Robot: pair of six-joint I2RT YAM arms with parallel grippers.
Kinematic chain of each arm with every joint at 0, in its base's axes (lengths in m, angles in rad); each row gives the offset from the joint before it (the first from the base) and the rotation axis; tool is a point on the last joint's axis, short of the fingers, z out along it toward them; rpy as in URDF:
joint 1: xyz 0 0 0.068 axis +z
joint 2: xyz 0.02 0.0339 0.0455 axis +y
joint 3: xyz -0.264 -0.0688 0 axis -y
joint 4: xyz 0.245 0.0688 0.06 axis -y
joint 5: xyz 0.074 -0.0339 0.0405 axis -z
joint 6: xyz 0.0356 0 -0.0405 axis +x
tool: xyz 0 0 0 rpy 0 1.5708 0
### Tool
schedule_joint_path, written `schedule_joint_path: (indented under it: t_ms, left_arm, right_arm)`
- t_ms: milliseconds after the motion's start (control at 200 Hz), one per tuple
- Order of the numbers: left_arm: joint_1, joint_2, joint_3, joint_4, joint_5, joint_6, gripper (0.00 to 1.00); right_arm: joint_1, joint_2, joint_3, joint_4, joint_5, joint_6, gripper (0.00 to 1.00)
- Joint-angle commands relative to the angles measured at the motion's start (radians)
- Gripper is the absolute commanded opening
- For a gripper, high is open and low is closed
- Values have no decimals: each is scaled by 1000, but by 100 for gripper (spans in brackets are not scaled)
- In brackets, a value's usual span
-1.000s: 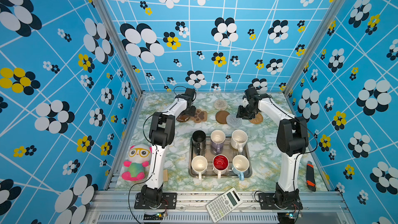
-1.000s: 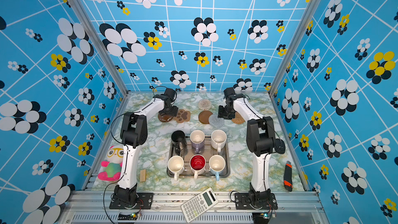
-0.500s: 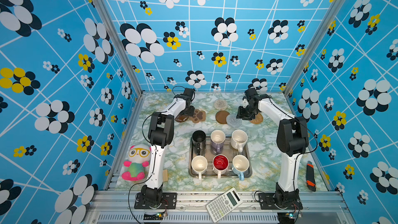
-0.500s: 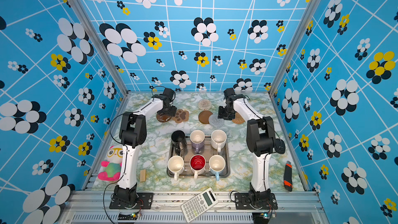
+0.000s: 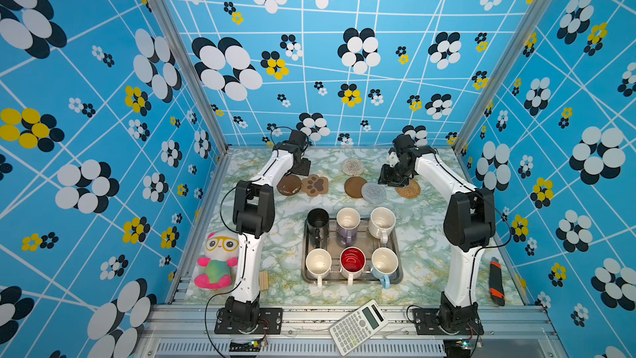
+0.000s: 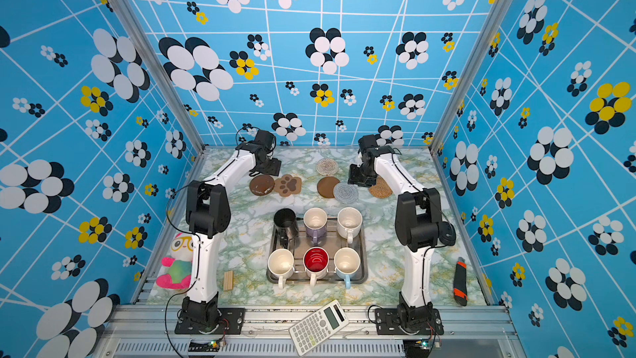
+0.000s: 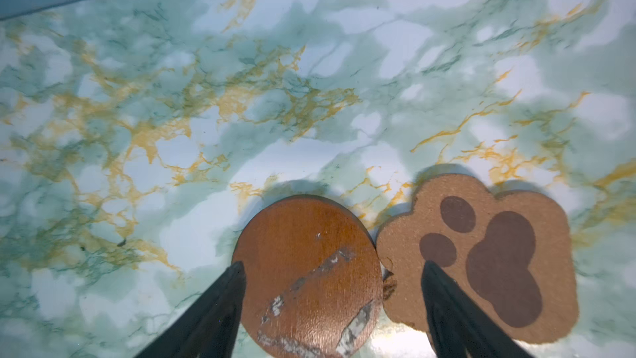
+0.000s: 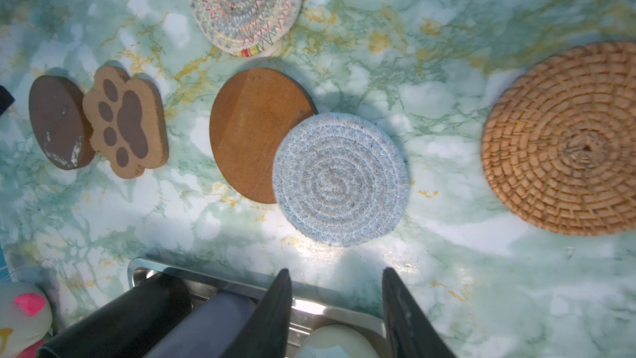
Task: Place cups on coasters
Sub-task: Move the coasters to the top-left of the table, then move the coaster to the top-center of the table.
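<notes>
Left hand (image 7: 332, 263) higher (apparently), spread, empty.

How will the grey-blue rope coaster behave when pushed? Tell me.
The grey-blue coaster looks like coiled rope: probably light and floppy. It overlaps the brown disc, so a push may shift that disc too. Lying flat, it should not roll.

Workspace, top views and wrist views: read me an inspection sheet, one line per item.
Surface: marble tabletop, nothing spilled seen.
Cups: six, all in the metal tray, none placed yet.
Coasters: six, bare; brown disc touches paw-print coaster; grey-blue round overlaps second brown disc.
Clutter: plush toy, wooden block, calculator, utility knife.
Pincers: left pincer open, near brown disc; right pincer open, empty.
Cables: black cable loops beside left arm.
Surroundings: blue flowered walls.
</notes>
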Motion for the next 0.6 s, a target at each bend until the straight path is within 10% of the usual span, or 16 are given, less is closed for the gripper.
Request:
schedule_joint_path:
  t_ms: [0,595]
  left_arm:
    - [-19,-100,3,-12,20,-12,82]
    - [-140,-234,-111,93,245,-113,79]
  right_arm:
    - [-2,-39,40,-51,-6,-23,46]
    - [8,-44,59,-50,-20,-30,46]
